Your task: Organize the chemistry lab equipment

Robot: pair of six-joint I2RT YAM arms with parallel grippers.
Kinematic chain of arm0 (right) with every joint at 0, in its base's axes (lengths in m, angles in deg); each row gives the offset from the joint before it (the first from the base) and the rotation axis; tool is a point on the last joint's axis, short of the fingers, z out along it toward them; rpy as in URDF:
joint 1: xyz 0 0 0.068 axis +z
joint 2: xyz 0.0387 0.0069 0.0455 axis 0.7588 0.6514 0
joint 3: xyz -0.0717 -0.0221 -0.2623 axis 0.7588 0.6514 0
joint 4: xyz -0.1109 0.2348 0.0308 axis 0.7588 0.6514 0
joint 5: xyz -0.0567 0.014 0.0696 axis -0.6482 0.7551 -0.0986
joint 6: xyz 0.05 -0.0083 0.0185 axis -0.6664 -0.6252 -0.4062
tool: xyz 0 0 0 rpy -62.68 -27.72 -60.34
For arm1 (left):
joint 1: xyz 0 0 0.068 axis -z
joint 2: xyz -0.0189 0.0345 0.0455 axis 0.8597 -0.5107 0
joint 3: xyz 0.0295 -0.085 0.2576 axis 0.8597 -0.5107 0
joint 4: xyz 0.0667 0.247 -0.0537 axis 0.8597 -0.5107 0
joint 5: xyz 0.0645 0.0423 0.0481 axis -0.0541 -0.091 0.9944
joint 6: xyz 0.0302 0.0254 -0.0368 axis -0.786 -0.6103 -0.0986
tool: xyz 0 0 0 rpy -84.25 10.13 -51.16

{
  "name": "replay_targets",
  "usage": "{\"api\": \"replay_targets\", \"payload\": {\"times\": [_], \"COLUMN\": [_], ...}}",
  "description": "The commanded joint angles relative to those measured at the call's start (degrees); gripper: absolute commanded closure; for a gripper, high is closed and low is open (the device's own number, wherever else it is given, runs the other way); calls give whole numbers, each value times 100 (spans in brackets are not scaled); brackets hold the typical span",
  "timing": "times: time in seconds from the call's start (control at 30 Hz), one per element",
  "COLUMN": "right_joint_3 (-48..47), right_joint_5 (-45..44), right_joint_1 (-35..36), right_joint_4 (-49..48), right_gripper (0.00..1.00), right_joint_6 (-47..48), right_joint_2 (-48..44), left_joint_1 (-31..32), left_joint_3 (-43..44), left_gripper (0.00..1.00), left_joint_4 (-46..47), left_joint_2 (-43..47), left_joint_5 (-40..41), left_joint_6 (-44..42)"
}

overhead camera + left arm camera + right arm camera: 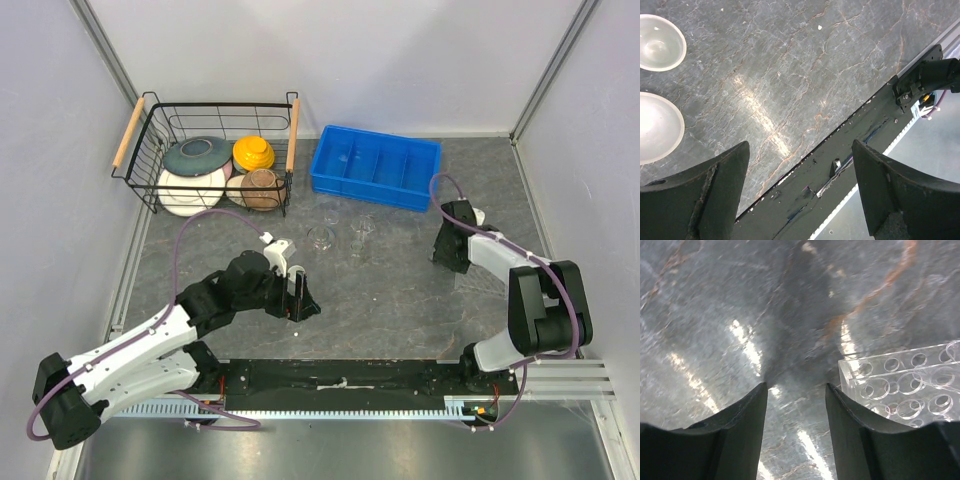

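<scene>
While my left gripper (pixel 800 145) hangs wide and empty, I judge my right gripper (pixel 795 387), parted on nothing, must shift toward three o'clock to straddle the clear rack (pixel 905 385)

bin (pixel 360 188) blue | table (pixel 400 300) grey, veined | rack (pixel 900 385) clear, holed

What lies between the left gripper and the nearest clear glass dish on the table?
Nothing. In the top external view only a bare stretch of table separates the left gripper from the clear glass dish.
</scene>
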Motion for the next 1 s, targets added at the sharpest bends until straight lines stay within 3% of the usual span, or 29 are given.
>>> {"api": "replay_targets", "payload": {"times": [0.0, 0.13, 0.33, 0.47, 0.63, 0.8, 0.97], "right_joint_3": [-275, -652, -2163, -3016, -3675, -3809, -3151], "right_joint_5": [-157, 61, 133, 317, 529, -59, -456], "right_joint_1": [-207, -208, 82, 109, 486, 1207, 1515], "right_joint_4": [-13, 66, 479, 541, 550, 761, 621], "right_gripper": [43, 43, 41, 39, 39, 39, 38], "right_joint_6": [-158, -298, -281, -202, 140, 413, 554], "right_joint_2": [-8, -87, 289, 607, 923, 1020, 880], "left_joint_1": [0, 0, 0, -17, -113, -333, -676], "left_joint_3": [431, 686, 1521, 2127, 2699, 2866, 2674], "left_gripper": [11, 10, 9, 8, 7, 7, 7], "left_joint_4": [-327, -485, -915, -1389, -1496, -1479, -1347], "left_joint_2": [22, -75, -435, -979, -1393, -1613, -1657], "left_joint_5": [254, 334, 571, 1193, 1424, 1424, 1214], "left_joint_6": [107, 81, -201, -289, -324, -315, -280]}}
